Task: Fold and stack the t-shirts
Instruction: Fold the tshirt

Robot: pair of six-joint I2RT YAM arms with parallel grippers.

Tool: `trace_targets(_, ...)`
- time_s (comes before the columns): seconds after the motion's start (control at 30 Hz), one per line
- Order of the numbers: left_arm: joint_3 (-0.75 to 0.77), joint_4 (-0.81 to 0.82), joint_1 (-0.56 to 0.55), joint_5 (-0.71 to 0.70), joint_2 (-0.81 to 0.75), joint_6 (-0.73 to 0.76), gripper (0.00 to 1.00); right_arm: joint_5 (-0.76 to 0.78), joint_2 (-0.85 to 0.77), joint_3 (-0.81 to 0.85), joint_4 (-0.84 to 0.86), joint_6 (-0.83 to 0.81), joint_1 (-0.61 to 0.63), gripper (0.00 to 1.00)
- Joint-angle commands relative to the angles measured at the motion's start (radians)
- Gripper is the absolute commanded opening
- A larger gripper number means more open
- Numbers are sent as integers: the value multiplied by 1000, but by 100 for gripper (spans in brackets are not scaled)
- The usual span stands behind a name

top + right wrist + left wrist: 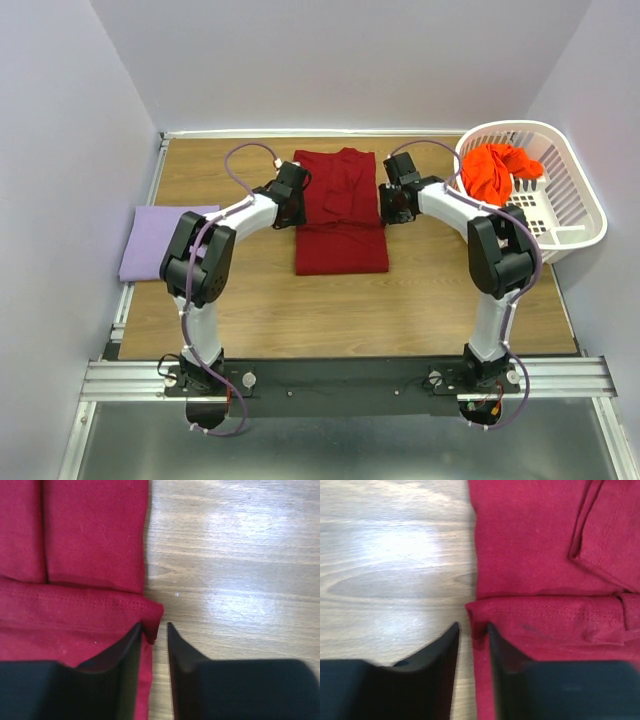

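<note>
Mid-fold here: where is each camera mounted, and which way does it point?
Top external: above and behind the bases, looking down on the table, crimson t-shirt, lavender t-shirt and basket; left arm and right arm show whole.
Left wrist: on the left arm, facing down at the shirt's left edge; left jaws are open at the fold corner.
Right wrist: on the right arm, facing down at the right edge; right jaws are open at the other corner.
Shared: both wrist views show the same crimson fold and wood.
</note>
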Motion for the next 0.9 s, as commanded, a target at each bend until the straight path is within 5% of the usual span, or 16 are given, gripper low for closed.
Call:
trace_targets(0.0,-13,12,4,-74,-110,-32,47,-42,-75,21,13,-21,-7,38)
trace_targets(0.2,-87,-13,-57,-131,-271,-98,48,-106,-141,6,59,-18,58,40)
trace_targets(0.3,-144,10,-137,-134,-308,-122,39,-195,-141,-19,131,-14,88,35)
trace_targets(0.5,-193,47,-270,-75,-227,-159,18,-292,-60,-15,210,13,131,14)
trace_targets(0.87,-302,53,-313,4,-144,-179,15,-346,48,-12,243,22,153,12)
